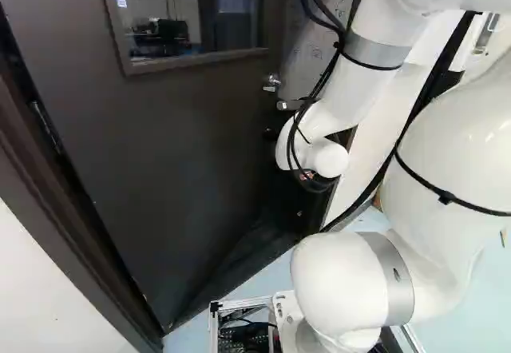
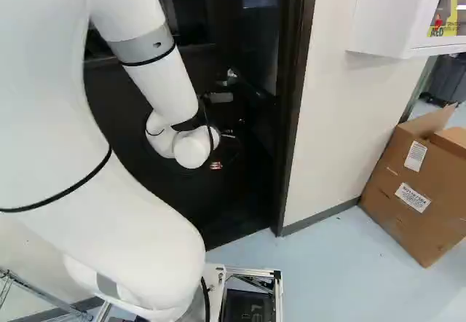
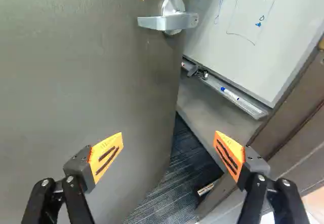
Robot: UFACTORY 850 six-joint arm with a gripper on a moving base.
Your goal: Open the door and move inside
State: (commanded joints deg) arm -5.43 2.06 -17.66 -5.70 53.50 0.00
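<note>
Wrist view shows the hand (image 3: 169,134) spread wide, gripping nothing, with the door (image 3: 76,82) already ajar; opening it further and driving inside seem left

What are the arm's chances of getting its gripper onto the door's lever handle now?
Probably yes: the gripper stands open, and nothing shows between it and the lever handle on the door, though the gripper would likely need re-aiming.
</note>
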